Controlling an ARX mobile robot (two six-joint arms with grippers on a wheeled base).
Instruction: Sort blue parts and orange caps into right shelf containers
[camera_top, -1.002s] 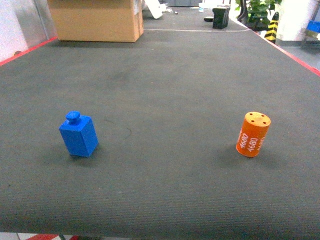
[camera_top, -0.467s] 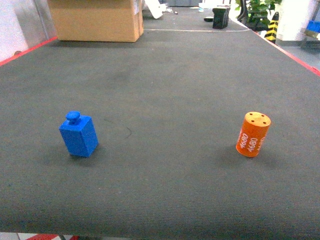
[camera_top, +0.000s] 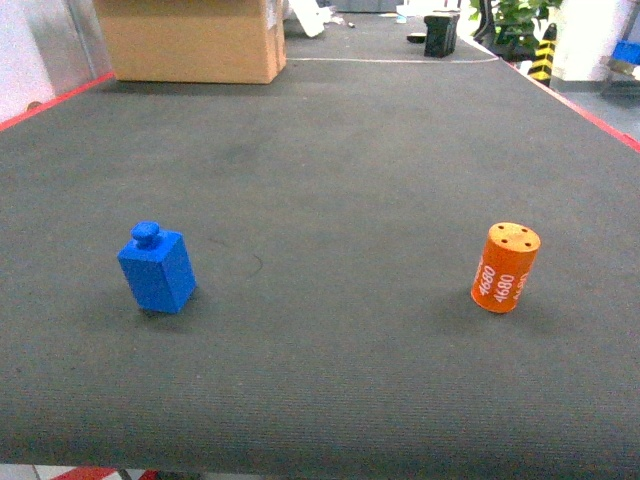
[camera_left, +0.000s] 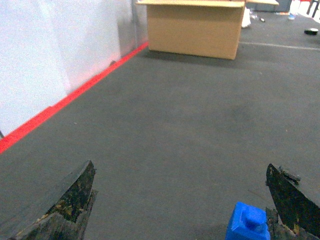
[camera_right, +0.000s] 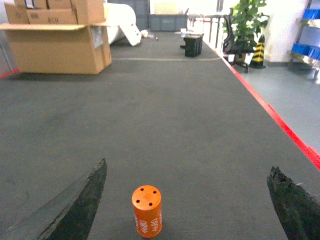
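**Right wrist view: orange cap stands ahead of an open pincer, a little left of centre**

Right wrist view shows the right gripper (camera_right: 187, 210) with its two dark fingers spread wide apart, one at each lower corner, holding nothing. The orange cap (camera_right: 147, 210), a small upright cylinder with white printing on its side and holes in its top, stands on the dark grey mat (camera_right: 165, 115) ahead of the pincer, between the finger lines but nearer the left finger. Its long axis points straight up.

Left wrist view shows the left gripper (camera_left: 182, 210) likewise spread open and empty. The blue part (camera_left: 247, 222), a block with a knob on top, sits just ahead, close beside the right-hand finger.

Each arm is nearer its own piece, the two well apart. Blue crates appear in the right wrist view.
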